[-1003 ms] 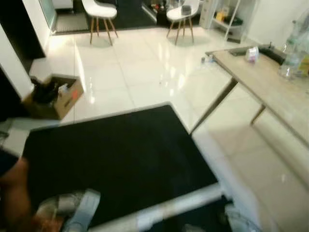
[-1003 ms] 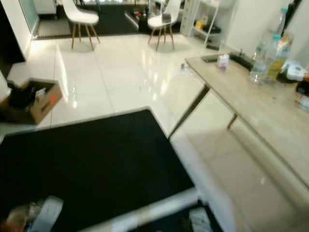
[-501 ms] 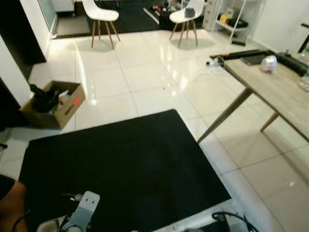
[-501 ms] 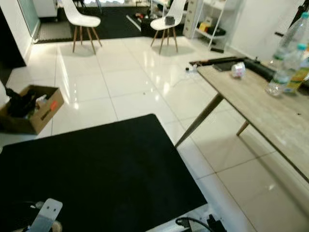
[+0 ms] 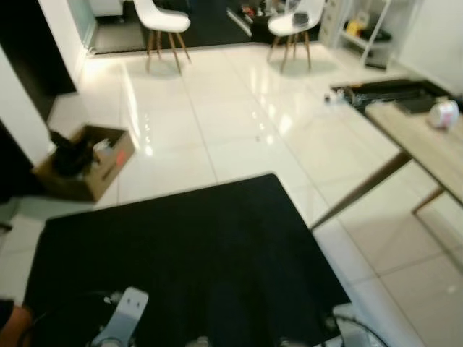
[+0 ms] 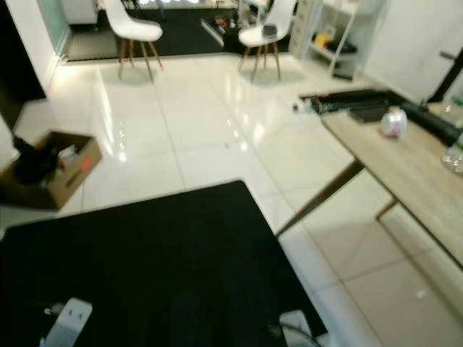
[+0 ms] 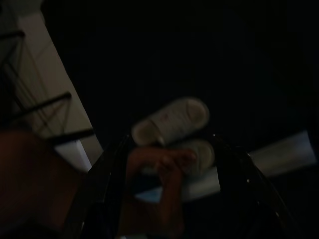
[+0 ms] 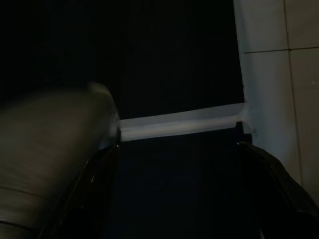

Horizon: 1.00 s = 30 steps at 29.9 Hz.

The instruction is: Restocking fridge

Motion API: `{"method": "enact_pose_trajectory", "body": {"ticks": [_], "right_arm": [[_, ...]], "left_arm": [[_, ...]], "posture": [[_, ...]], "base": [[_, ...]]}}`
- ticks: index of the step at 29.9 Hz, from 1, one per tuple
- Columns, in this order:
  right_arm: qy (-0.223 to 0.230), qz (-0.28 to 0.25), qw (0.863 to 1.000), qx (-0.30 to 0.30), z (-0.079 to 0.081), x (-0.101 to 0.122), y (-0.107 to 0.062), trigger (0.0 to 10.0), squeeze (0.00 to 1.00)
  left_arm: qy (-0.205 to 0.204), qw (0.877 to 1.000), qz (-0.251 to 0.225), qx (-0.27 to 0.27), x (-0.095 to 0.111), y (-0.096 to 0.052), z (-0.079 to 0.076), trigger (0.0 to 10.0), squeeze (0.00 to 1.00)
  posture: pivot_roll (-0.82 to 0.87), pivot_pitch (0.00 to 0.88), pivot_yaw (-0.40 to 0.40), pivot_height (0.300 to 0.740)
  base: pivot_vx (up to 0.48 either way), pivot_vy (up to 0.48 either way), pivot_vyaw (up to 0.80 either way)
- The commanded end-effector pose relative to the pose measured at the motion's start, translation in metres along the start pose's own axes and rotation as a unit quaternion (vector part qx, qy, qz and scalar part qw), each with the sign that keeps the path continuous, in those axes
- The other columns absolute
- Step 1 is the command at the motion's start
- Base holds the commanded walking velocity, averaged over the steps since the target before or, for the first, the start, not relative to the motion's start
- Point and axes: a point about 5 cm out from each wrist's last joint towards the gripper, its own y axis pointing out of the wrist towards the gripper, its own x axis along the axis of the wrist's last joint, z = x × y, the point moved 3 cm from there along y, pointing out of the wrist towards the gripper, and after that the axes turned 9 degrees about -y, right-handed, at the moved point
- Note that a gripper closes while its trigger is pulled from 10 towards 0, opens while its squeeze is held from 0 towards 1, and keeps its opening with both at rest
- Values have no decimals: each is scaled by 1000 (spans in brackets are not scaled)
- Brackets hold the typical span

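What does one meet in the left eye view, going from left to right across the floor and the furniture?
Cardboard box → left white chair → right white chair → wooden table with a small pink-and-white thing on it.

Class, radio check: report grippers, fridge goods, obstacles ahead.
Left gripper open, well above a person's slippers. Right gripper open, empty. No fridge goods sighted. Black mat ahead, cardboard box left, table right.
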Motion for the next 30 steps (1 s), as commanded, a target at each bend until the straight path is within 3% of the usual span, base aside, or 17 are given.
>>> {"method": "enact_pose_trajectory", "body": {"ticks": [1,14,30], "right_arm": [[-1,-2,1000,-4,-3,1,0,10000,0],[5,0,1000,-6,-5,-1,0,10000,0],[12,0,1000,-6,-6,0,0,10000,0]], "left_arm": [[5,1000,6,-3,-6,-1,0,10000,0],[6,1000,8,-2,-7,-2,2,10000,0],[5,1000,7,-1,-8,-2,3,10000,0]], "posture": [[47,0,-11,706],[57,0,-13,706],[69,0,-11,706]], "base": [[382,0,0],[383,0,0],[374,0,-688]]}}
